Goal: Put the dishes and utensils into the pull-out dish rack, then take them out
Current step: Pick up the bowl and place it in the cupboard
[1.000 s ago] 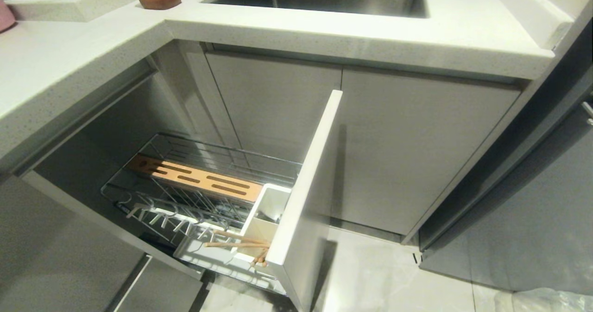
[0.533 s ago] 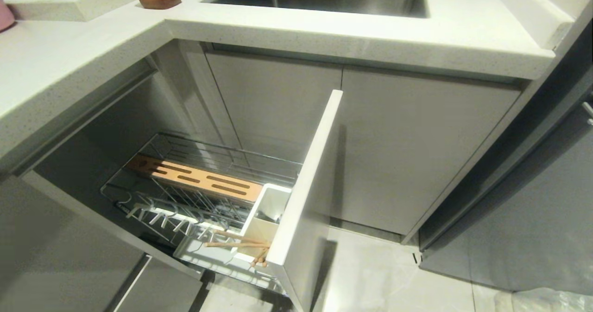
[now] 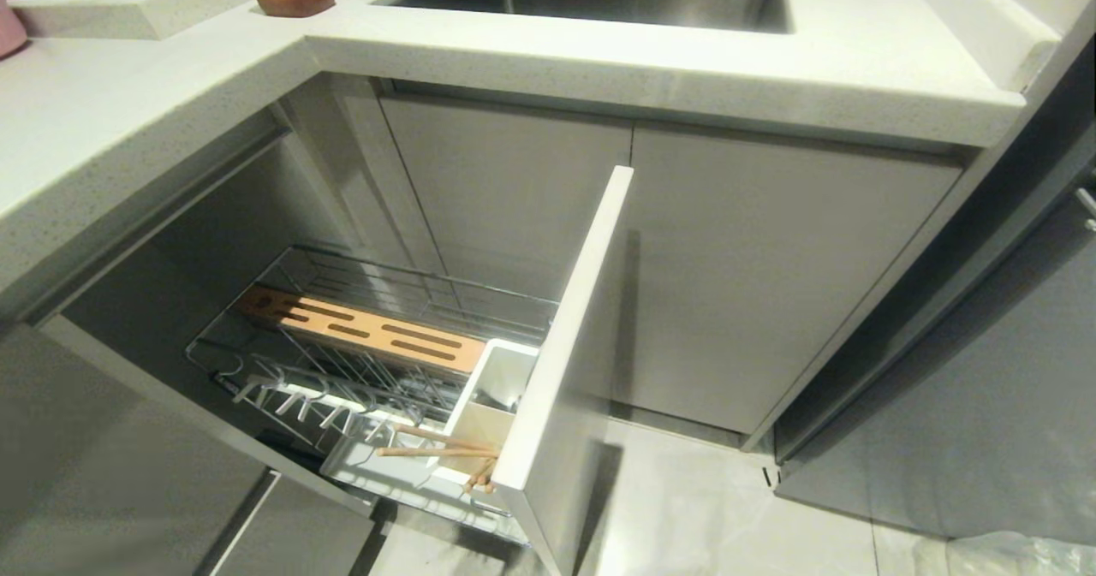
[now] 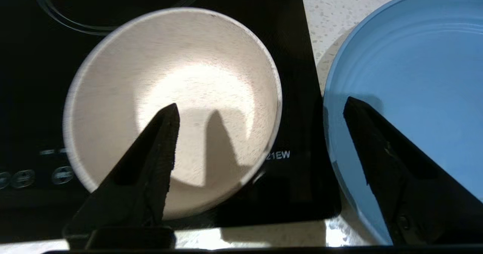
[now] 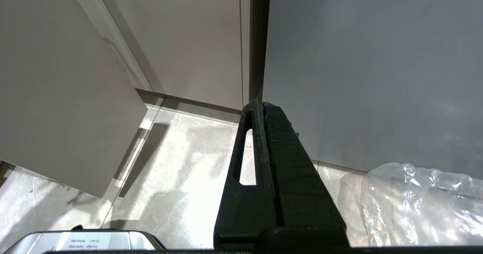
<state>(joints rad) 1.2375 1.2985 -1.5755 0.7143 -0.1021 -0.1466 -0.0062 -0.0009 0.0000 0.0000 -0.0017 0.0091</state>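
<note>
The left hand (image 4: 260, 108) hovers wide open over the bowl (image 4: 171, 103) beside the plate (image 4: 411, 76), while the right hand (image 5: 261, 105) hangs closed above the floor (image 5: 181, 171).

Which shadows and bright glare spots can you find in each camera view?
Left wrist view: a bright spot lights the cream-white bowl, with finger shadows across it and the light-blue plate. Head view: the dish rack sits in shade under the counter. Right wrist view: glare washes the floor tiles.
</note>
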